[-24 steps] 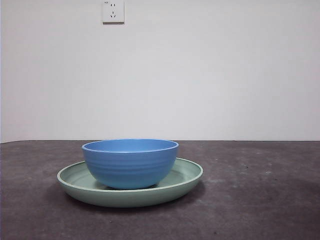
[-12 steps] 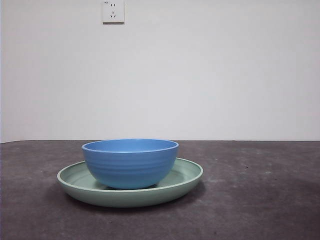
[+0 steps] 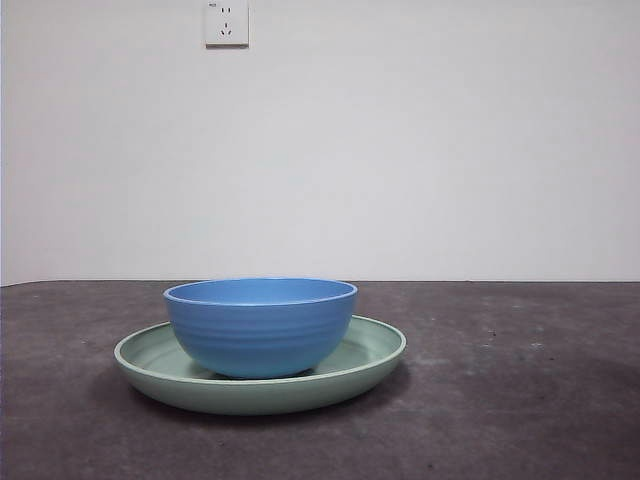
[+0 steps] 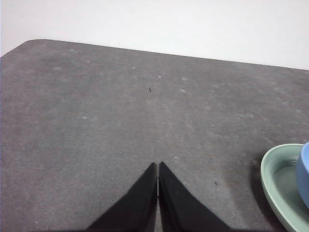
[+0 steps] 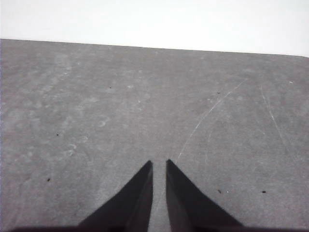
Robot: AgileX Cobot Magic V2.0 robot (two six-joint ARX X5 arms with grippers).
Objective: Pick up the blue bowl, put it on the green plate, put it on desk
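The blue bowl [image 3: 260, 325] stands upright inside the green plate [image 3: 375, 350], which rests on the desk [image 3: 520, 400] left of centre in the front view. No gripper shows in the front view. My left gripper [image 4: 158, 165] is shut and empty above bare desk; the green plate's rim [image 4: 270, 179] and a sliver of the blue bowl [image 4: 304, 174] show at that view's edge, well apart from the jaws. My right gripper [image 5: 158, 162] is shut with only a narrow slit between its jaws, empty, over bare desk [image 5: 145, 96]; neither bowl nor plate shows in its view.
A white wall with a power socket [image 3: 226, 22] stands behind the desk. The desk's far edge [image 4: 145, 48] and a rounded corner show in the left wrist view. Light scratches [image 5: 212, 113] mark the desk in the right wrist view.
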